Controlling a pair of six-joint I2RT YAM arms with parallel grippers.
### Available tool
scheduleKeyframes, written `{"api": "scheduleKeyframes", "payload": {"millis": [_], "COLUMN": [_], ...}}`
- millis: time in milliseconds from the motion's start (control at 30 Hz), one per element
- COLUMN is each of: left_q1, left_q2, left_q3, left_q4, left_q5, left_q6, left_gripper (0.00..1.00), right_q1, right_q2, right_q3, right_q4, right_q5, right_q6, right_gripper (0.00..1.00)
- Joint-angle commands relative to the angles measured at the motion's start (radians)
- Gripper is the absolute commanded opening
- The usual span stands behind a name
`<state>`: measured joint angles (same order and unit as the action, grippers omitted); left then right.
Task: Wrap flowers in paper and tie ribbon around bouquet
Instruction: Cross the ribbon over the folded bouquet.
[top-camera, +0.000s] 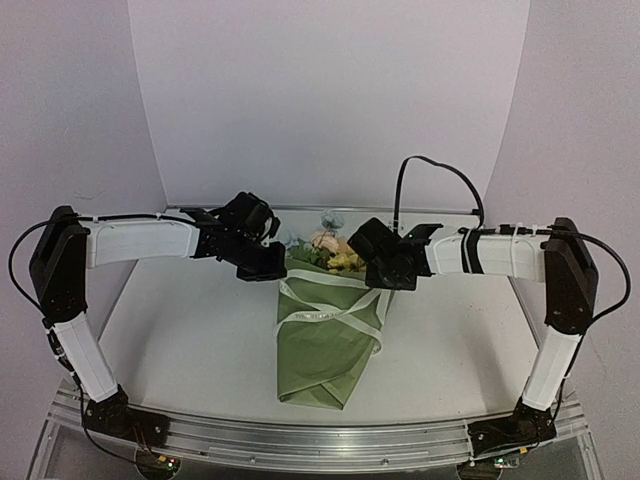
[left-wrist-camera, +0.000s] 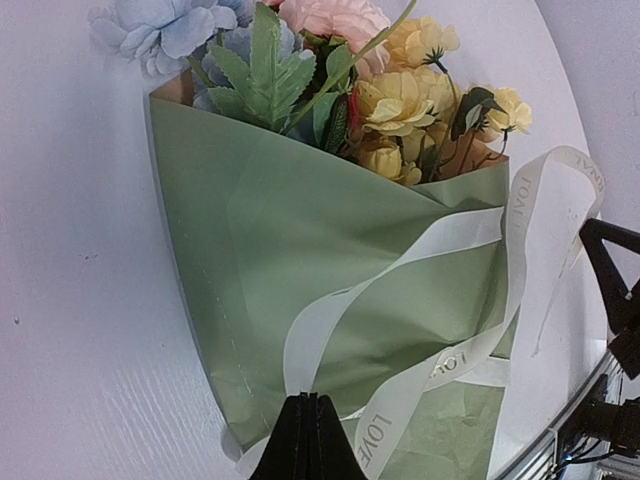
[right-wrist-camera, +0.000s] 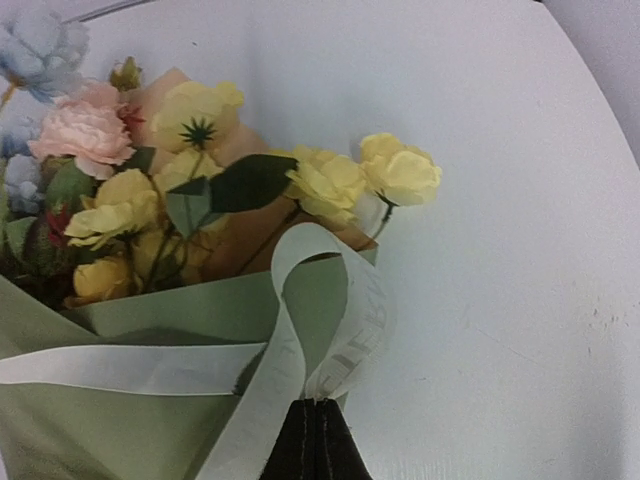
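Two steps, and one looks done: the paper (left-wrist-camera: 290, 250) is folded into a cone around the flowers (left-wrist-camera: 400, 95). The bouquet (top-camera: 325, 345) lies on the bench (top-camera: 180, 330) between my arms, blooms away from my bases. The ribbon (left-wrist-camera: 400, 400) drapes loosely across the cone with no knot that I can see, so tying is what's left. My left end effector (left-wrist-camera: 308, 410), elbow bent inward, is pinched closed on one strand near the cone's left rim. My right end effector (right-wrist-camera: 316, 408) mirrors it, clamped on a ribbon loop at the right rim.
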<state>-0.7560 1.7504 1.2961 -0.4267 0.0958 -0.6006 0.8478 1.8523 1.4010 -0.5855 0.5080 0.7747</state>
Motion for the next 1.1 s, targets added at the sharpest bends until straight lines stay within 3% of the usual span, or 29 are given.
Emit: {"api": "scheduleKeyframes", "payload": {"millis": [0, 400, 1067], "left_q1": [0.019, 0.032, 0.038], "left_q2": [-0.003, 0.006, 0.017], "left_q3": [0.044, 0.061, 0.077], "left_q4": [0.032, 0.043, 0.046], "left_q5": [0.068, 0.131, 0.163], "left_q6": [-0.029, -0.036, -0.048], "left_gripper": [0.0, 0.0, 0.0], "right_q1": [0.033, 0.063, 0.153], "right_q2": [-0.089, -0.036, -0.011], "right_q3": [-0.095, -0.127, -0.189], "right_q4": [0.096, 0.15, 0.188], "right_q5": [0.207, 0.285, 0.402], "right_q6": [0.175, 0.303, 0.304], "right_gripper": [0.0, 0.0, 0.0]}}
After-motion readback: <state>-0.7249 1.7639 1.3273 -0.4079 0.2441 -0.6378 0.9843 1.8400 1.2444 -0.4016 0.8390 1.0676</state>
